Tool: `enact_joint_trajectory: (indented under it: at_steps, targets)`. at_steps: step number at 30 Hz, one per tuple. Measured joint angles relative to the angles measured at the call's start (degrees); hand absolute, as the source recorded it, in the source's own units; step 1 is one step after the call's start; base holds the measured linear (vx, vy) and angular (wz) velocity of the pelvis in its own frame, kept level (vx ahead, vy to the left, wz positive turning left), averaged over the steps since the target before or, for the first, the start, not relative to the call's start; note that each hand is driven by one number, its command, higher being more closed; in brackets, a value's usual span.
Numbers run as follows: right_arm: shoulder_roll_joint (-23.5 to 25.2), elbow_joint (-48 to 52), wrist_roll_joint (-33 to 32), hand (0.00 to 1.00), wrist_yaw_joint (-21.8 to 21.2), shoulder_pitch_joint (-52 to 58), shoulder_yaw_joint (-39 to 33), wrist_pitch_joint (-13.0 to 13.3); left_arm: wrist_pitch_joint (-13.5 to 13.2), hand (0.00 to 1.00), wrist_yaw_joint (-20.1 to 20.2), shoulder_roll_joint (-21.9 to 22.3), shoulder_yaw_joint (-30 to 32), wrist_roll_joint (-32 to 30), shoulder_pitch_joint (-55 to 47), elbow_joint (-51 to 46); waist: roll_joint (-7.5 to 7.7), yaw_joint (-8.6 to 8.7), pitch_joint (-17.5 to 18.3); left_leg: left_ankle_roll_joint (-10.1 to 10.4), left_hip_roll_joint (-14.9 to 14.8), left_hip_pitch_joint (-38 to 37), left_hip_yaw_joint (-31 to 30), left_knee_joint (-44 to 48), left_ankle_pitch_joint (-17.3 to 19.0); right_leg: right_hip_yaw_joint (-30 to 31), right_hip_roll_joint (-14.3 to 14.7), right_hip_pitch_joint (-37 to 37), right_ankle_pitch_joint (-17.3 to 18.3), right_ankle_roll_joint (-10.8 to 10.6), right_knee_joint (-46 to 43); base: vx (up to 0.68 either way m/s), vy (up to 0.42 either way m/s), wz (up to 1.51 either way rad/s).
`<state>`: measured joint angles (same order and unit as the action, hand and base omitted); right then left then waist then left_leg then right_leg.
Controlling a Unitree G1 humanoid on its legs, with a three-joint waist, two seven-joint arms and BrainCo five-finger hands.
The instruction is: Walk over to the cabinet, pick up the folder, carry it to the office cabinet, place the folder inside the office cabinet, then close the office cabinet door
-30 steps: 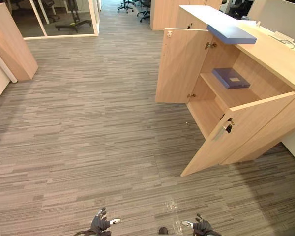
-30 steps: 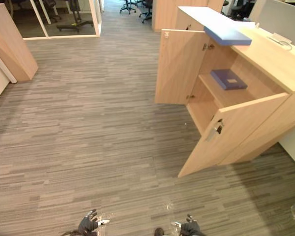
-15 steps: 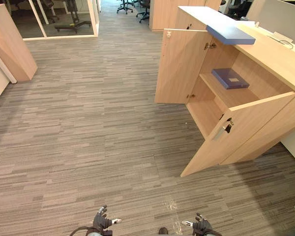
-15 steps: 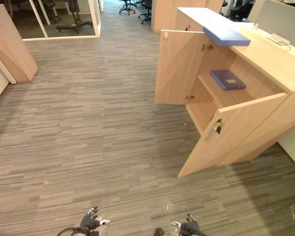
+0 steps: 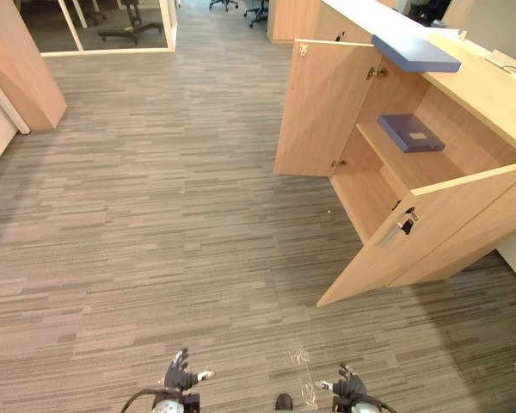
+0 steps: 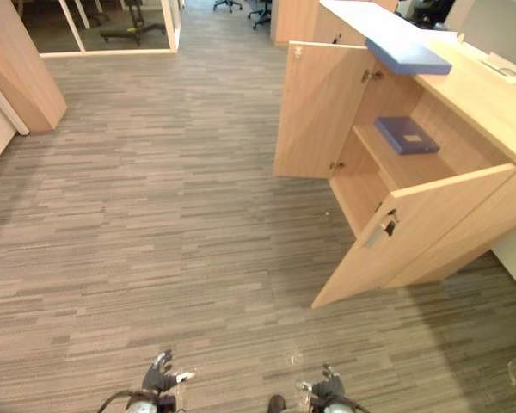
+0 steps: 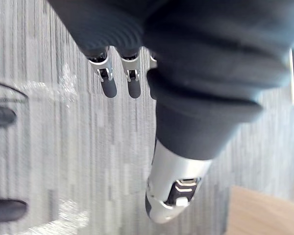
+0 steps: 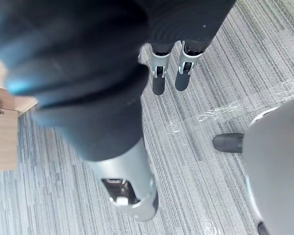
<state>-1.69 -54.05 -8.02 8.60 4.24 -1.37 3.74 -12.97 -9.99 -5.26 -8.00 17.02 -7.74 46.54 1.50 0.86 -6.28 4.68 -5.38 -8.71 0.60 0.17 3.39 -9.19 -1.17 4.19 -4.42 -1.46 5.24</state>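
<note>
Striped grey carpet (image 5: 155,215), wooden cabinet (image 5: 490,95) with both doors open; dark blue folder (image 5: 410,133) lies flat on its inner shelf, well apart from left hand (image 5: 179,379) and right hand (image 5: 348,389) (both low, fingers straight, empty).

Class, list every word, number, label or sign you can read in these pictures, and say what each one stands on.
No text here can be read.
White label on the dark blue folder on the cabinet shelf: too small to read.
Light blue folder on the cabinet top: no print visible.
</note>
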Motion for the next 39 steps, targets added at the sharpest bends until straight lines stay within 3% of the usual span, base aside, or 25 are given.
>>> enact_joint_trajectory:
  at_steps: [3, 7, 19, 21, 22, 24, 25, 26, 28, 30, 33, 34, 35, 36, 37, 38, 39]
  targets:
    - [0.97, 2.3, -1.35, 0.0, 0.58, -0.64, 1.46, 1.14, -1.99, 0.0, -0.02, 1.33, -0.02, 3.85, 1.33, -2.58, -0.01, 0.15, 0.01, 0.22, 0.0, -0.03, 0.14, 0.0, 0.14, 0.01, 0.0, -0.05, -0.04, -0.04, -0.01, 0.04, 0.032, -0.02]
    - [1.52, 2.78, -2.22, 0.0, 0.71, -1.3, 1.46, 2.05, -2.85, 0.0, -0.39, 1.35, 0.14, 4.3, 1.88, -3.4, -0.02, 0.37, 0.02, 0.56, 0.07, -0.28, 0.52, 0.02, 0.37, 0.08, -0.06, 0.0, -0.16, -0.2, -0.01, 0.01, 0.023, -0.05]
    - [2.02, 3.65, -2.07, 0.0, 1.16, -0.27, 3.03, 2.07, -2.88, 0.0, -0.93, 1.77, 0.5, 5.52, -0.67, -4.41, -0.14, 0.85, -0.06, 0.76, 0.38, -0.05, 0.65, 1.3, 0.64, 0.08, -0.4, 0.43, -0.61, -0.23, -0.02, 0.0, 0.0, 0.0]
    - [2.19, 3.95, -2.33, 0.0, 1.04, -0.31, 4.81, 2.06, -2.79, 0.0, -0.74, 2.06, 1.5, 5.91, -0.75, -4.38, -0.72, 0.56, -1.2, 2.74, -0.67, 3.89, 0.62, 10.52, 5.05, 0.02, 0.3, 0.91, 0.32, 0.53, -0.05, -0.05, 0.009, -0.01]
    - [2.19, 4.0, -2.33, 0.0, 0.95, -0.29, 5.3, 2.06, -2.73, 0.0, -0.72, 2.01, 1.7, 6.3, -0.76, -4.37, -0.62, 0.47, -1.32, 3.51, -1.06, 4.93, 0.84, 13.04, 5.86, 0.02, 0.55, 1.03, 0.63, 0.99, -0.04, -0.07, 0.0, 0.03]
    - [2.17, 4.39, -2.35, 0.0, 0.54, 0.07, 5.4, 1.87, -2.29, 0.0, 0.18, 1.74, 2.25, 7.45, -0.64, -4.35, -0.42, -0.01, -3.03, 4.77, -2.87, 11.93, 6.11, 29.03, 5.9, 0.07, 0.6, 2.22, 1.53, 2.26, -0.12, -0.07, -0.034, 0.1]
    - [1.78, 4.43, -2.32, 0.0, 0.51, -0.03, 5.41, 1.78, -2.01, 0.0, 0.53, 1.7, 2.44, 7.67, -0.6, -4.25, -0.26, -0.16, -3.38, 3.87, -3.58, 14.55, 7.13, 33.35, 6.9, 0.26, 0.43, 2.75, 1.69, 2.46, -0.15, -0.05, -0.046, -0.03]
    - [1.02, 4.5, -2.32, 0.0, 0.48, -0.1, 5.29, 1.49, -1.45, 0.0, 1.16, 2.14, 2.38, 7.72, -1.12, -3.7, -0.42, -0.55, -3.52, 1.46, -4.07, 17.28, 8.86, 35.15, 8.7, 0.75, -0.18, 2.76, 1.78, 2.53, -0.2, -0.01, -0.014, -0.14]
    - [-0.55, 4.58, -2.32, 0.0, 0.33, -0.16, 4.85, 0.98, -1.02, 0.0, 1.94, 2.42, 2.47, 7.78, -0.97, -3.84, -0.71, -0.84, -3.75, 0.54, -3.58, 19.82, 9.17, 29.69, 8.85, 1.72, -1.46, 1.78, 1.81, 2.47, -0.18, -0.01, 0.04, -0.25]
    - [-1.28, 4.37, -2.24, 0.0, 0.17, 0.18, 4.75, 0.49, -0.73, 0.0, 2.77, 2.41, 2.49, 7.78, -0.46, -3.05, -1.18, -0.91, -3.79, 1.26, -3.45, 20.3, 8.03, 20.24, 7.07, 2.45, -2.31, 1.09, 2.13, 1.95, -0.19, 0.04, 0.111, -0.34]
    - [-1.98, 3.58, -2.09, 0.0, -0.28, 0.66, 2.88, -0.21, 0.3, 0.0, 3.24, 2.79, 2.08, 7.74, 0.46, 0.75, -2.95, -0.58, -2.64, 0.98, -3.22, 18.2, 7.63, 10.42, 4.57, 3.59, -2.95, 1.27, 3.31, -0.22, -0.31, 0.18, 0.224, -0.35]
    - [-1.98, 2.42, -2.03, 0.0, -0.28, 0.65, 2.47, -0.35, 0.8, 0.0, 3.43, 2.64, 1.98, 7.53, 0.97, 1.87, -2.72, -0.51, -1.84, -0.28, -1.9, 17.38, 8.43, 10.39, 2.13, 4.35, -4.79, 1.38, 4.96, -2.39, -2.01, 0.28, 0.26, -0.23]
    - [-1.99, 2.08, -1.97, 0.0, -0.28, 0.82, 2.28, -0.38, 0.87, 0.0, 3.43, 2.66, 1.77, 7.44, 0.94, 1.98, -2.61, -0.58, -1.42, -0.53, -1.08, 17.18, 8.89, 10.65, 2.08, 4.76, -5.79, 0.85, 6.18, -3.16, -3.45, 0.39, 0.318, -0.26]
    - [-1.87, 1.98, -1.73, 0.0, -0.28, 1.46, 0.64, -0.46, 0.89, 0.0, 3.59, 2.62, 0.94, 7.28, 1.06, 2.34, -2.49, -0.61, -1.24, -1.33, 0.94, 15.74, 9.71, 10.81, 2.49, 5.06, -8.44, -0.1, 8.63, -4.92, -8.81, 0.29, 0.218, -0.16]
    - [-1.94, 1.95, -1.67, 0.0, -0.28, 1.83, -0.39, -0.52, 0.96, 0.0, 3.75, 2.81, 0.49, 7.29, 1.07, 2.51, -2.54, -0.29, -1.17, -1.86, 1.95, 14.59, 10.27, 10.35, 2.3, 5.07, -9.58, -1.75, 11.02, -5.24, -14.39, 0.35, 0.274, -0.24]
    - [-2.04, 1.81, -1.33, 0.0, -0.3, 1.72, -2.13, -0.84, 1.09, 0.0, 3.98, 2.83, -0.14, 7.26, 0.86, 2.77, -2.71, -0.43, -1.13, -3.26, 3.46, 11.82, 11.93, 9.09, 1.49, 4.49, -12.07, -6.92, 13.98, -4.08, -28.5, 0.43, 0.351, -0.21]
    - [-1.95, 1.83, -0.52, 0.0, -0.31, 1.72, -3.65, -1.11, 1.24, 0.0, 4.72, 2.06, -1.31, 7.23, 0.85, 3.43, -2.23, -0.07, -1.34, -4.86, 5.58, 6.63, 12.65, 7.06, 0.92, 1.69, -16.24, -11.93, 12.36, 0.51, -45.18, 0.43, 0.341, -0.14]
